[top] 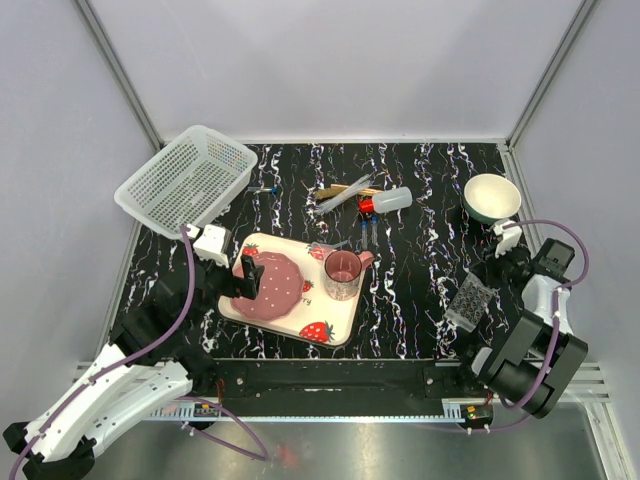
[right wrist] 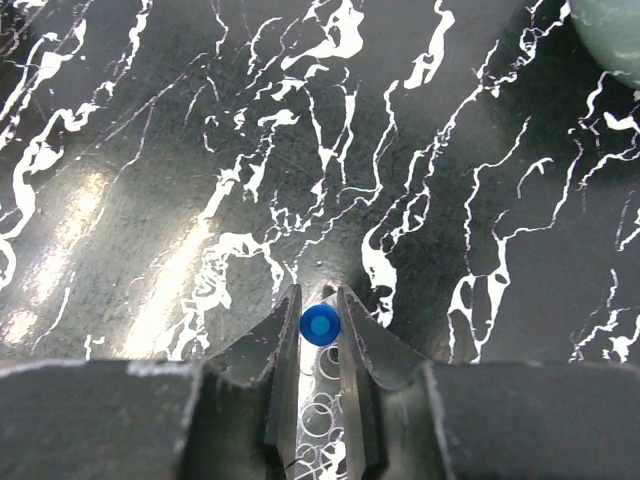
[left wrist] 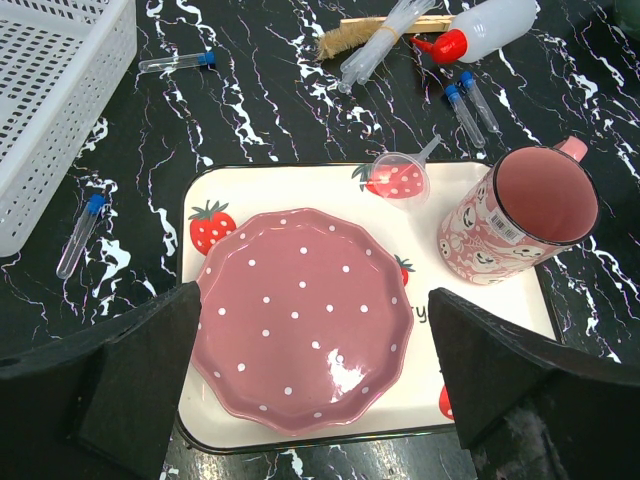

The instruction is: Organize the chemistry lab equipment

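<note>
Blue-capped thin clear tube [right wrist: 320, 325] clamped upright in right gripper [right wrist: 320, 300], over clear perforated rack [top: 470, 300], prob. for slotting. Left gripper [left wrist: 312, 300] fingers wide apart above pink dotted plate [left wrist: 300, 340].

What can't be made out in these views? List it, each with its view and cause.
Right wrist view: the blue-capped clear tube shows only its cap; the right fingers hide its body.
Right wrist view: the clear perforated rack is only a sliver between them.
Right wrist view: the pale green bowl is cut by the top edge.
Left wrist view: the wide-open left fingers cover the strawberry-print tray's near right corner.
</note>
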Robot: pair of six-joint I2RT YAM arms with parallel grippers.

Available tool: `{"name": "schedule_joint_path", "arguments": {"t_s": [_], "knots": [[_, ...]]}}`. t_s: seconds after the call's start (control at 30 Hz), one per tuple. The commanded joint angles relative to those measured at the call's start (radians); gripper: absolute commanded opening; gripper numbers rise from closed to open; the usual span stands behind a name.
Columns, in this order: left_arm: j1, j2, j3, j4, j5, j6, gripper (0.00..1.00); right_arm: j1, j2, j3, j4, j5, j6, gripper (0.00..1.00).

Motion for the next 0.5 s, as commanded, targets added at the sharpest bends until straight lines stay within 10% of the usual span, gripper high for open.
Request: {"name": "schedule_joint_path", "arguments": {"t_s": [0.0, 0.17, 0.47], "knots": [[0.004, -0.008, -0.003, 0.034, -0.001, -0.001, 0.99, -0.003, 0.035, -0.006, 0.028, 0.018, -0.043, 0.25], [0.004, -0.006, -0.003, 0.034, -0.005, -0.002, 0.99, -0.003, -0.017, 0.000, -0.027, 0.021, -0.065, 0.59], [0.005, 0.035, 0.007, 0.016, -0.045, -0.024, 0.99, -0.003, -0.120, 0.213, -0.219, -0.069, 0.021, 0.78]]}}
